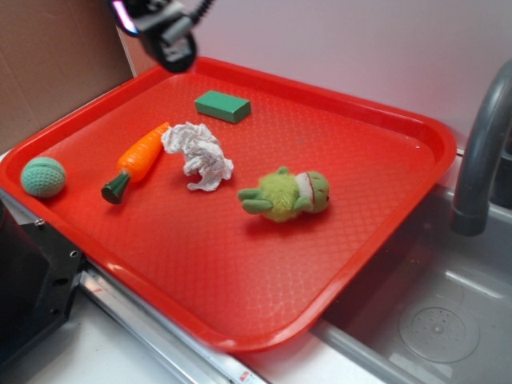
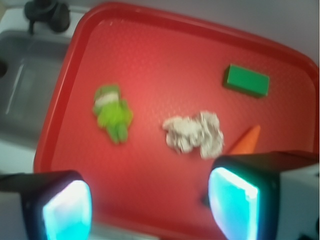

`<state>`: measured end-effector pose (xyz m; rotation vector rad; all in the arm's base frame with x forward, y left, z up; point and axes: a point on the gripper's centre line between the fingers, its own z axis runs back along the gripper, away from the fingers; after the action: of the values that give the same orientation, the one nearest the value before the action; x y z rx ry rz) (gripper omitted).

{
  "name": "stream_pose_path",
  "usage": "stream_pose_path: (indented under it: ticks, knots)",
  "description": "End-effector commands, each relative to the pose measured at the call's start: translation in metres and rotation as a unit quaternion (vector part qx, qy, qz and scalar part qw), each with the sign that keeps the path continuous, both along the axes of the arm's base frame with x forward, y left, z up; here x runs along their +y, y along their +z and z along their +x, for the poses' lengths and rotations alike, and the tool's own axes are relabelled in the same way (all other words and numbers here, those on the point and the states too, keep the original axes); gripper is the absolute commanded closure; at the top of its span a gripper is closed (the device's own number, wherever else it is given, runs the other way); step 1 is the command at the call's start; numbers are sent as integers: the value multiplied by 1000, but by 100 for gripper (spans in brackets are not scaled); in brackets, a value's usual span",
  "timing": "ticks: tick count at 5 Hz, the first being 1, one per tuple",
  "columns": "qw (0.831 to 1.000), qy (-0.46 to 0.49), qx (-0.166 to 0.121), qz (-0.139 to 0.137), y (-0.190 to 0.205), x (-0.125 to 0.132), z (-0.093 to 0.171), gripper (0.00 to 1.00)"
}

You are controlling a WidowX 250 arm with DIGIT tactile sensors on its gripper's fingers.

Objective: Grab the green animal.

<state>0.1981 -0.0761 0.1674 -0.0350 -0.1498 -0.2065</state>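
Gripper [image 2: 150, 200]: fingers spread wide, empty, held high over the red plastic tray's [image 1: 384, 240] far corner. Fuzzy yellow-green plush frog [image 1: 286, 195]: lying mid-tray, clear of the crumpled white cloth [image 1: 198, 155]. Step: approach, already under way. Next: travel across and descend astride the frog.

Bright even light, soft shadows, exterior view sharp, wrist view blurred, glowing fingers [image 2: 67, 210] unfocused

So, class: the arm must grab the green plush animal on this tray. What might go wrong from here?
1. The green animal lies far from the gripper, which hangs high with jaws apart, so the descent could drift off target.
2. The crumpled white cloth lies nearby and might get snagged.
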Motion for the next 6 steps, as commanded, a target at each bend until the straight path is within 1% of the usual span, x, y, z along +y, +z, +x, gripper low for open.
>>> stream_pose_path:
  ticks: [1, 2, 3, 4, 6]
  knots:
    - [998, -42, -40, -5, -21, -50, 27, 0]
    - [998, -54, -21, -4, -44, -61, 29, 0]
    - [999, -47, -12, 12, -65, -60, 32, 0]
    - [999, -42, 10, 17, -88, -55, 35, 0]
    - [996, -65, 41, 38, -128, -58, 40, 0]
